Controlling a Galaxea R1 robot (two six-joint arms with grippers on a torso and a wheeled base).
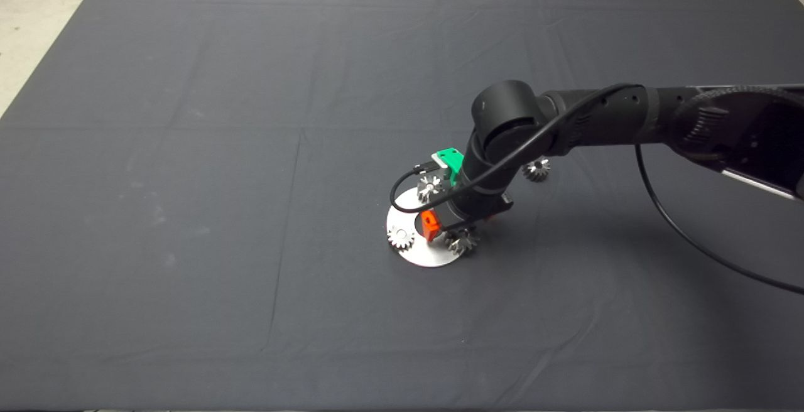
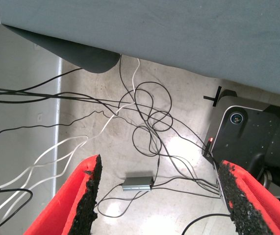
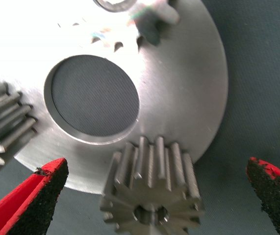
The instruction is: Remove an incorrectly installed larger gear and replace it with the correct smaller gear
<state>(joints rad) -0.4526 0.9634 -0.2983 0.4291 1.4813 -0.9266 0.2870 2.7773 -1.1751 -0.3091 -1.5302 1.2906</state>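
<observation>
A round steel plate (image 1: 427, 255) with a centre hole (image 3: 93, 100) lies mid-mat and carries three gears. The larger gear (image 1: 463, 240) (image 3: 152, 193) sits at the plate's near right edge and looks the widest. My right gripper (image 1: 465, 220) (image 3: 157, 171) hangs just above it, open, with one red finger (image 1: 429, 225) on each side and not touching it. Two small gears (image 1: 400, 236) (image 1: 429, 187) stand on the plate's left and far sides. A smaller gear (image 1: 536, 169) lies loose on the mat behind the right arm. My left gripper (image 2: 159, 196) is parked off the mat, open and holding nothing.
The dark mat (image 1: 188, 148) spreads wide around the plate. A black cable (image 1: 691, 242) loops from the right arm over the mat. The left wrist view shows the floor with tangled cables (image 2: 144, 117) and a dark machine base (image 2: 257, 132).
</observation>
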